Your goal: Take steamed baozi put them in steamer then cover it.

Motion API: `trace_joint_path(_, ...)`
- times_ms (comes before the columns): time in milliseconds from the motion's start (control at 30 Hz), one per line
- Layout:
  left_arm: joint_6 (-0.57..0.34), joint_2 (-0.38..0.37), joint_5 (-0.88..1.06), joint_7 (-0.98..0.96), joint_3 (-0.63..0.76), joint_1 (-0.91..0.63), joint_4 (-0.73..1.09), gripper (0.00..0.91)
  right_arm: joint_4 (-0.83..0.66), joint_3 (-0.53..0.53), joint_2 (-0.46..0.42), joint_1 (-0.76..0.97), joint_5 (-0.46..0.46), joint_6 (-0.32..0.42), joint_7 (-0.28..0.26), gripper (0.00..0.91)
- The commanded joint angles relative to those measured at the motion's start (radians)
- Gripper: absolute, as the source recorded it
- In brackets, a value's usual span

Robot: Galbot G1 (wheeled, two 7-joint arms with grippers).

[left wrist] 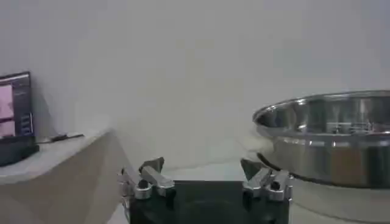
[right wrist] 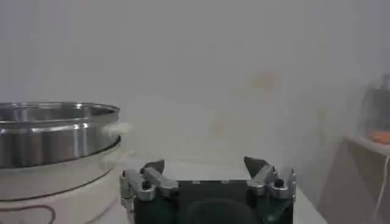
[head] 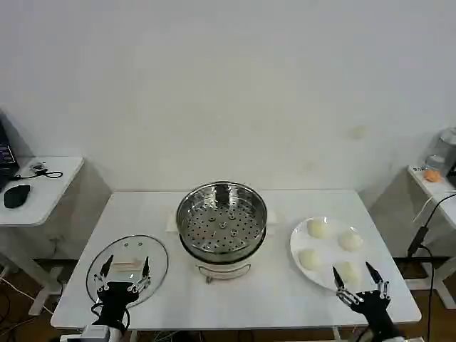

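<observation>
Left tool (head: 126,267): released, fingers spread, at the lower left of the head view, over the near edge of the cover (head: 127,270). In the left wrist view the left tool (left wrist: 207,170) is spread with nothing between its fingers.

Right tool (head: 355,273): released, fingers spread, at the lower right of the head view, at the near edge of the white plate (head: 298,244). In the right wrist view the right tool (right wrist: 208,168) is spread and grasps nothing.

Cover: clear glass lid with a metal rim and a pale handle at its centre, lying flat on the white surface (head: 142,211), left of the steamer (head: 221,221).

Steamer: uncovered at the centre of the head view; the perforated tray is bare. Its steel wall appears in the left wrist view (left wrist: 329,143) and the right wrist view (right wrist: 55,134).

Steamed baozi (head: 318,229): four buns on the plate, right of the steamer, apart from one another. The nearest bun lies just beside the right tool's fingers
</observation>
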Motion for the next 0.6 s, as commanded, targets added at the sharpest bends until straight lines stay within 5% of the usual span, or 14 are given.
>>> trace_joint_path(33, 0.161, 0.008, 0.007, -0.074, 0.008, -0.020, -0.041, 0.907, -0.042, 0.053, -0.241, 0.144, -0.147, -0.261, -0.024, 0.907)
trace_joint_path(167, 0.156, -0.001, 0.070, 0.039, -0.017, -0.015, -0.056, 0.907, -0.112, 0.048, -0.368, 0.234, -0.212, -0.322, -0.100, 0.907)
trace_joint_path(300, 0.115, -0.012, 0.148, 0.106, -0.021, -0.007, -0.054, 0.907, -0.196, 0.019, -0.499, 0.338, -0.350, -0.359, -0.256, 0.907)
trace_joint_path(333, 0.111, -0.013, 0.150, 0.103, -0.020, -0.005, -0.056, 0.907, -0.225, 0.006, -0.537, 0.371, -0.391, -0.369, -0.348, 0.907)
trace_joint_path(467, 0.108, -0.019, 0.156, 0.098, -0.018, -0.005, -0.066, 0.907, -0.321, -0.069, -0.663, 0.509, -0.527, -0.315, -0.534, 0.907)
trace_joint_path(600, 0.102, -0.020, 0.171, 0.082, -0.015, -0.010, -0.066, 0.907, -0.433, -0.246, -0.732, 0.719, -0.546, -0.217, -0.722, 0.907)
